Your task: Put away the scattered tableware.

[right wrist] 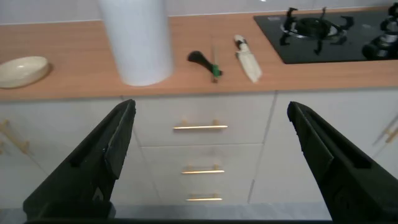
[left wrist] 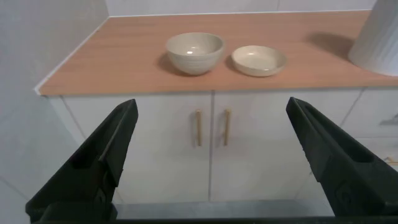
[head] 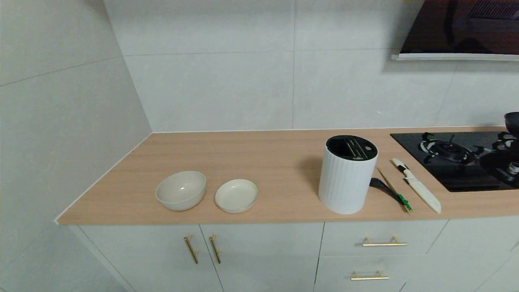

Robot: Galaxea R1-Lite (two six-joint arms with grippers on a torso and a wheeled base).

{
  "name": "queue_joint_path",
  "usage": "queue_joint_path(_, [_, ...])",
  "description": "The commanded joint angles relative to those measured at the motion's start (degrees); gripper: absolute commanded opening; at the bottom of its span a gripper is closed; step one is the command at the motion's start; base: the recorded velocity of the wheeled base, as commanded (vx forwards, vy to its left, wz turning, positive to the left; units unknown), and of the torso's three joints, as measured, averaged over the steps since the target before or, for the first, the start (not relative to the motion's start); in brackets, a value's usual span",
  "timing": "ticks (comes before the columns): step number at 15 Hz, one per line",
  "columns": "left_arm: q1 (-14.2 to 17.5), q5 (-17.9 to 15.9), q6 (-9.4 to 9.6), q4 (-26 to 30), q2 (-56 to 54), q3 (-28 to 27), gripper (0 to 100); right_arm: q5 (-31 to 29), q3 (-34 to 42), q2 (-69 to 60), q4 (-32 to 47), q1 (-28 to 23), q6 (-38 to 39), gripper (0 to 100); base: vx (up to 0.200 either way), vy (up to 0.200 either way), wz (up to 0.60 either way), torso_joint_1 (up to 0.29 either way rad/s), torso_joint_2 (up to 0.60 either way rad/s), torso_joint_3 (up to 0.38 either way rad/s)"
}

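On the wooden counter [head: 251, 158], a deep cream bowl [head: 181, 195] [left wrist: 194, 52] sits beside a shallow cream dish [head: 236, 195] [left wrist: 259, 60] [right wrist: 22, 70]. Further right stands a white ribbed utensil holder [head: 347, 175] [right wrist: 138, 40] [left wrist: 378, 37]. To its right lie a black spoon [head: 385, 187] [right wrist: 200, 59], chopsticks [head: 393, 188] [right wrist: 214, 65] and a white knife [head: 417, 186] [right wrist: 247, 57]. My left gripper [left wrist: 211, 158] hangs open in front of the cabinet doors, short of the bowl and dish. My right gripper [right wrist: 211, 155] is open before the drawers, below the holder and cutlery.
A black gas stove [head: 458, 156] [right wrist: 323, 34] takes up the counter's right end, with a range hood [head: 458, 32] above it. Tiled walls close the back and left. Cabinet doors [left wrist: 211, 127] and drawers [right wrist: 200, 127] with gold handles sit under the counter.
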Motion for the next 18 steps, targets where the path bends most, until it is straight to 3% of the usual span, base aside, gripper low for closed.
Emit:
queue_joint_path(1, [-0.02,0.0,0.0,-0.01,0.02,0.02,100,0.01,0.0,0.09,-0.01,0.01,0.02,100,0.0,0.2,0.0,0.002,0.0,0.012])
queue_joint_path(18, [-0.02,0.0,0.0,-0.01,0.02,0.02,100,0.01,0.0,0.09,-0.01,0.01,0.11,100,0.0,0.188,0.0,0.002,0.0,0.002])
